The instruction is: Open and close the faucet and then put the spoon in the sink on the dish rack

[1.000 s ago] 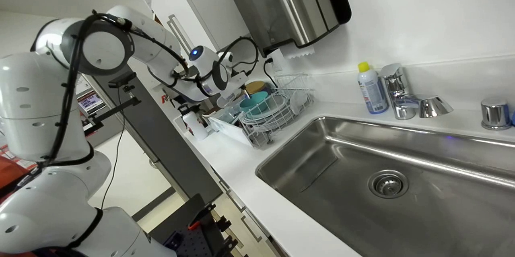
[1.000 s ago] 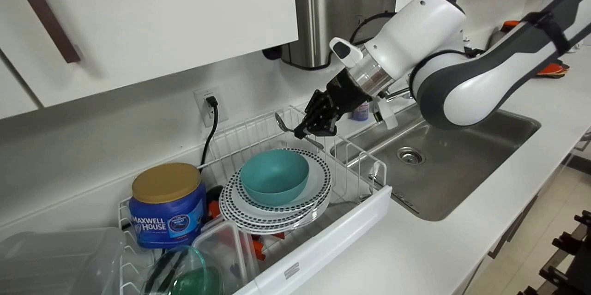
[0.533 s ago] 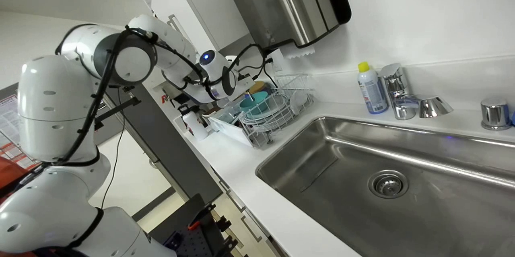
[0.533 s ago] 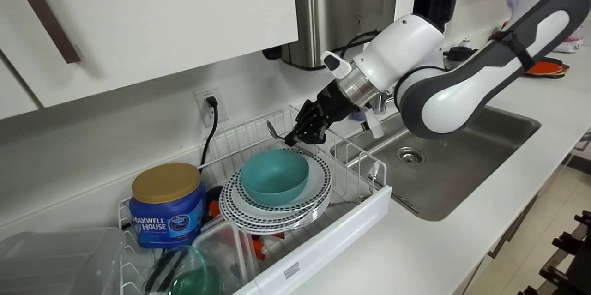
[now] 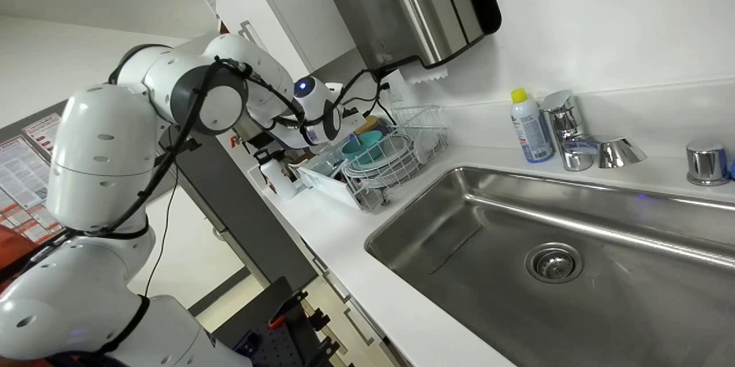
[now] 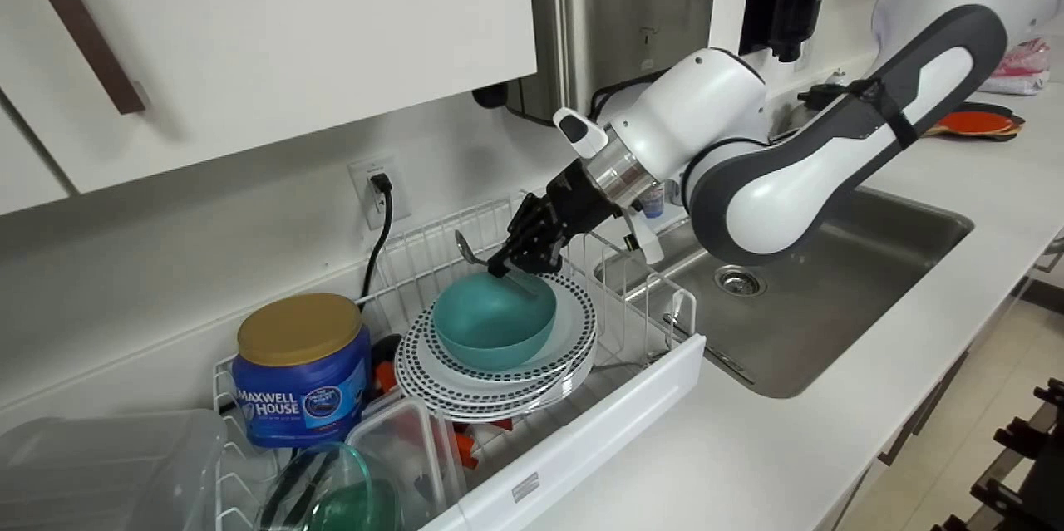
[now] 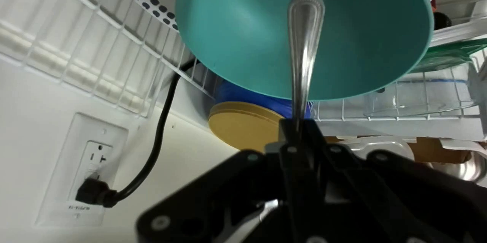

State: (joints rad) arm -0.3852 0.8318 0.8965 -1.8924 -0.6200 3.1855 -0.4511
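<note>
My gripper (image 6: pixel 500 265) is shut on the metal spoon (image 6: pixel 467 248), just above the teal bowl (image 6: pixel 490 331) in the dish rack (image 6: pixel 598 435). Seen from the wrist, the fingertips pinch the spoon, and its handle (image 7: pixel 305 34) extends out across the inside of the bowl. The spoon's other end is hidden behind the gripper there. The chrome faucet (image 5: pixel 565 131) stands behind the steel sink (image 5: pixel 643 304) in an exterior view, with no water at its spout. A thin dark strip lies on the sink floor; I cannot tell what it is.
Patterned plates (image 6: pixel 582 348) are stacked under the bowl. Beside them is a blue coffee can (image 6: pixel 303 398) with a gold lid. A plugged-in cord (image 7: pixel 161 132) runs down the wall close by. The white cabinet (image 6: pixel 274 41) and steel dispenser (image 5: pixel 402 5) hang overhead.
The arm has carried the spoon away from the sink side and somewhat lower, from the back of the rack to over the teal bowl. The grip has stayed shut.
</note>
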